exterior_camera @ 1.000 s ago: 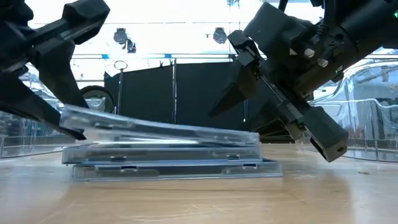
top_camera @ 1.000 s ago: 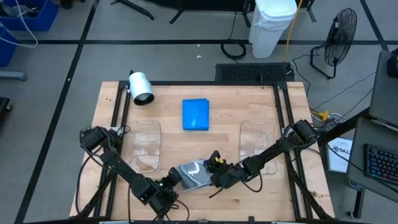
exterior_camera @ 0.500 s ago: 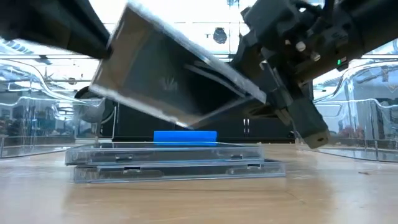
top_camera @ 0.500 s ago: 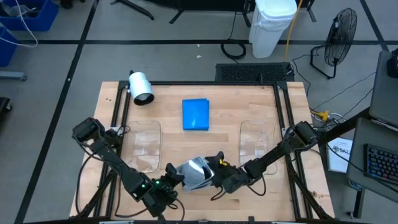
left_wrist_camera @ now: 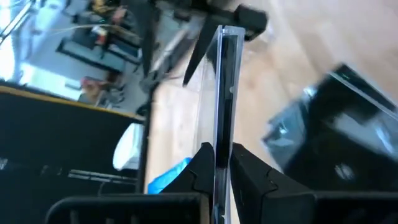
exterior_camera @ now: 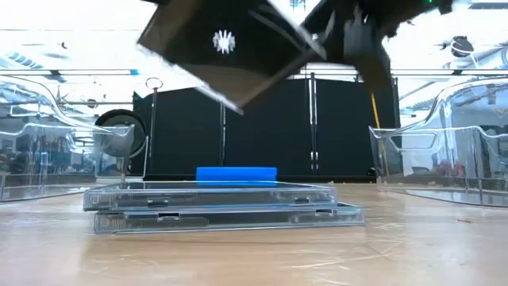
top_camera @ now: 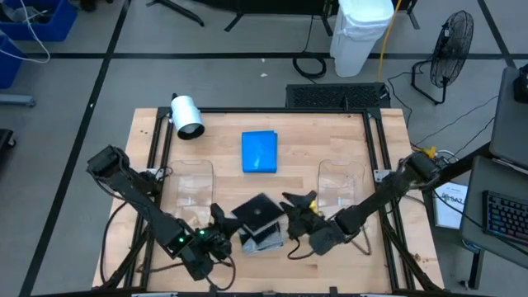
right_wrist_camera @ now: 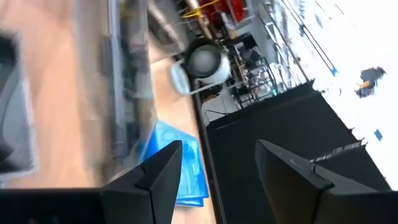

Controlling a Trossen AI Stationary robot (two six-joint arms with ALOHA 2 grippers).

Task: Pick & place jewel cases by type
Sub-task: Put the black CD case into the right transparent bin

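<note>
Lifted higher now, dark jewel case (top_camera: 259,212) near tabletop's front edge | we see left gripper (left_wrist_camera: 216,163) clamping it | right gripper (top_camera: 299,204) spread, empty

Dark translucent jewel case (top_camera: 259,213) (another bright blue case (top_camera: 259,152) beyond)

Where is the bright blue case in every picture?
High view: blue jewel case lies flat at the table's far middle.
Low view: a thin blue strip behind the clear stacked cases.
Left wrist view: a blue corner beside the tool's fingers.
Right wrist view: blue between the fingers.
Shared landmark: the wooden table.
</note>
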